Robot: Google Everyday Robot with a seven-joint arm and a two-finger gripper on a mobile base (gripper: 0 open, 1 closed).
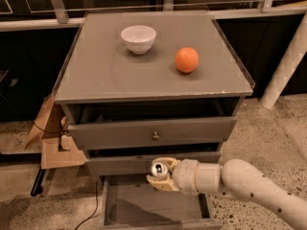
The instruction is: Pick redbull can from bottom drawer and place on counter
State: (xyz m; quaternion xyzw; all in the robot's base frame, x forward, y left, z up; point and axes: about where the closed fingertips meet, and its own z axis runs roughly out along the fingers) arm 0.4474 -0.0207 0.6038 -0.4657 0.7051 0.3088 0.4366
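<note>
My gripper point(160, 174) reaches in from the lower right on a white arm. It is shut on the redbull can point(159, 169), whose silver top with pull tab shows between the tan fingers. The can is held above the open bottom drawer point(144, 206), level with the front of the middle drawer. The drawer's grey floor is bare where it shows. The counter point(105, 71) is the grey cabinet top above.
A white bowl point(138, 38) and an orange point(186, 60) stand on the counter. The two upper drawers point(153, 133) are slightly ajar. A cardboard box point(53, 143) leans at the cabinet's left. A white post point(285, 66) stands at the right.
</note>
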